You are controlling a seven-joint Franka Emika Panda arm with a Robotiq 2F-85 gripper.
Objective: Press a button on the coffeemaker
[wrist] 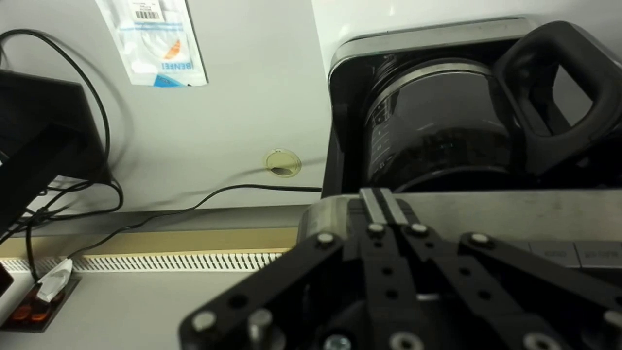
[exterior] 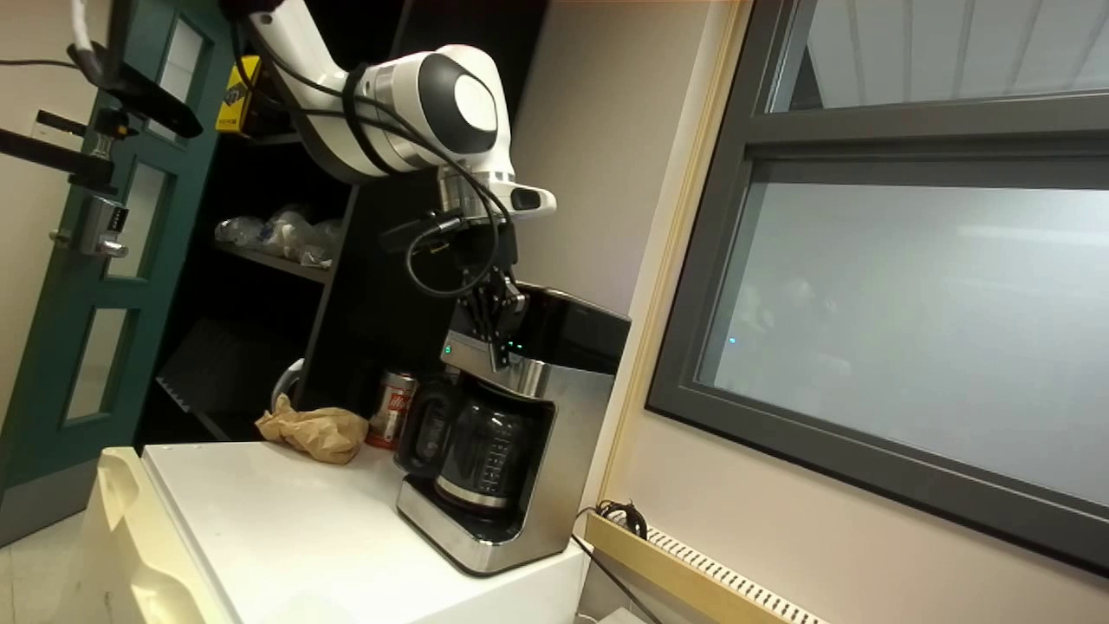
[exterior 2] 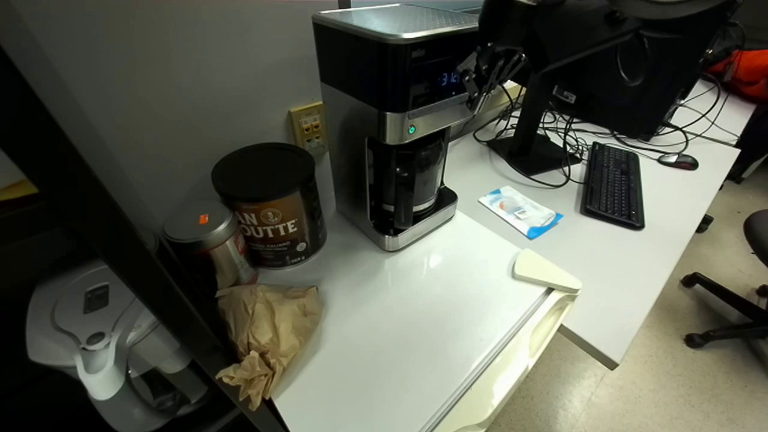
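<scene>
The black and silver coffeemaker (exterior: pixel 589 407) stands on a white surface in both exterior views (exterior 2: pixel 354 138). Its dark glass carafe (exterior: pixel 489 451) is in place; the carafe also shows in the wrist view (wrist: pixel 442 126). A round green-lit button (exterior 2: pixel 411 129) is on the silver front band, and blue digits glow on the display (exterior 2: pixel 450 78). My gripper (exterior: pixel 498 354) points down in front of that band, toward the side away from the green light. In the wrist view the fingertips (wrist: pixel 383 206) are together with nothing between them. Flat grey buttons (wrist: pixel 555 253) lie to their right. Contact with the machine cannot be told.
A brown paper bag (exterior 2: pixel 276 330), a small can (exterior 2: pixel 207 240) and a large dark coffee tub (exterior 2: pixel 267 210) stand beside the machine. A monitor stand (exterior 2: pixel 531 150), loose cords, a packet (exterior 2: pixel 521 211) and a keyboard (exterior 2: pixel 613 186) are on its other side. A wall is behind.
</scene>
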